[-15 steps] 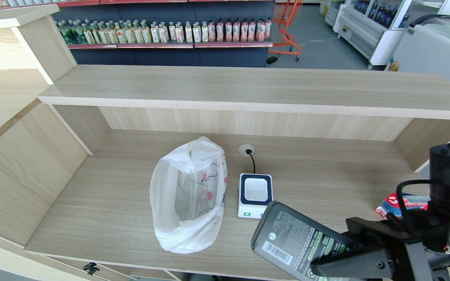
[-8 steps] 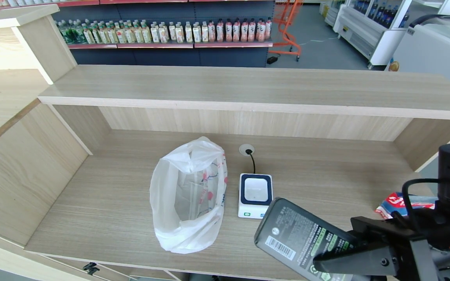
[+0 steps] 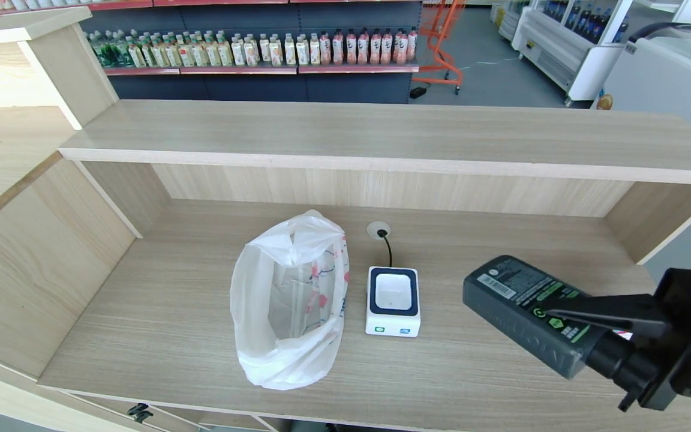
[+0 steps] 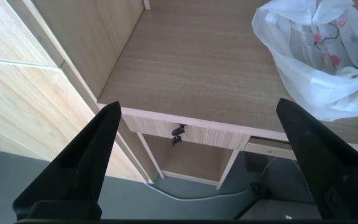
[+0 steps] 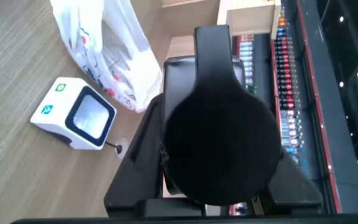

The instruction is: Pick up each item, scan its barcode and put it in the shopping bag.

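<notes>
Shop counter (image 3: 141, 312) bears shopping bag (image 3: 288, 300) beside scanner (image 3: 392, 300); right end effector (image 3: 567, 324) grips box (image 3: 510, 293).

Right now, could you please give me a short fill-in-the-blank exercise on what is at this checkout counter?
1. The right gripper is ___ on the dark grey pack.
2. The left gripper hangs ___, holding nothing.
3. The white scanner stands on the counter to the robot's ___ of the shopping bag.
4. The pack's barcode label faces ___.

Missing words: shut; open; right; up.
</notes>
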Available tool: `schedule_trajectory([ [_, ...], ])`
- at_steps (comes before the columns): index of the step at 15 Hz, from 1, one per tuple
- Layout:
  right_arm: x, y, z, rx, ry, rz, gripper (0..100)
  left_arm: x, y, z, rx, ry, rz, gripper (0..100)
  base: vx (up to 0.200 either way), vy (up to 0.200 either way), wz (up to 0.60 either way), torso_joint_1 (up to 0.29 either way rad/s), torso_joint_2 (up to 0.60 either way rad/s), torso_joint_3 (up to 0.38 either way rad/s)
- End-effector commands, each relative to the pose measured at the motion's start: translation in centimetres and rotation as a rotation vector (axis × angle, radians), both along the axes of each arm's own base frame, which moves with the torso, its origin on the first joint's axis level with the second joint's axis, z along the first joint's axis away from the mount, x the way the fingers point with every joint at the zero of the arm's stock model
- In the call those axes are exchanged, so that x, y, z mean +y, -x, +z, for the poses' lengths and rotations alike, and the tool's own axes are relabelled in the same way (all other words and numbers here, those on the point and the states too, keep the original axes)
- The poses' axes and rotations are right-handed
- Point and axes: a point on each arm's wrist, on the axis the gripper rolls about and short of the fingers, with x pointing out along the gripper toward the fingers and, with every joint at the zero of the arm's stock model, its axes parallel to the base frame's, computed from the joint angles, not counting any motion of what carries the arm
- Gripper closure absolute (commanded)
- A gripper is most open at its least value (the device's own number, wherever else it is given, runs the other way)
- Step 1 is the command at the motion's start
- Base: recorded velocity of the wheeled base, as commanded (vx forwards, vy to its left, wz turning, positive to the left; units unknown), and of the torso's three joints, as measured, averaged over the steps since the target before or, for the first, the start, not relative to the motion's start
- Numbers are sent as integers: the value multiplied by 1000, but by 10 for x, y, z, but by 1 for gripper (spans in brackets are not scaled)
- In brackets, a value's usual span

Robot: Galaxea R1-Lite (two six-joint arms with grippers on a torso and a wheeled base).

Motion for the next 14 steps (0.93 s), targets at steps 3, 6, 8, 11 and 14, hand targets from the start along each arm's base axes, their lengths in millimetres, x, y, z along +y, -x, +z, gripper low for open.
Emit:
schedule_trajectory([
  [3,-12,13,11,465,-194,-60,100,0,0,0,0,0,0,0,0,0,0,0,0,0],
  [6,-15,6,48,875,-636,-429,100,0,0,0,0,0,0,0,0,0,0,0,0,0],
  [8,9,-13,57,1301,-1147,-703,100,0,0,0,0,0,0,0,0,0,0,0,0,0],
  [11,14,-36,14,1794,-1340,-1005,100,0,0,0,0,0,2,0,0,0,0,0,0,0],
  [14,20,-44,-4,2042,-1322,-1017,100,0,0,0,1,0,0,0,0,0,0,0,0,0],
])
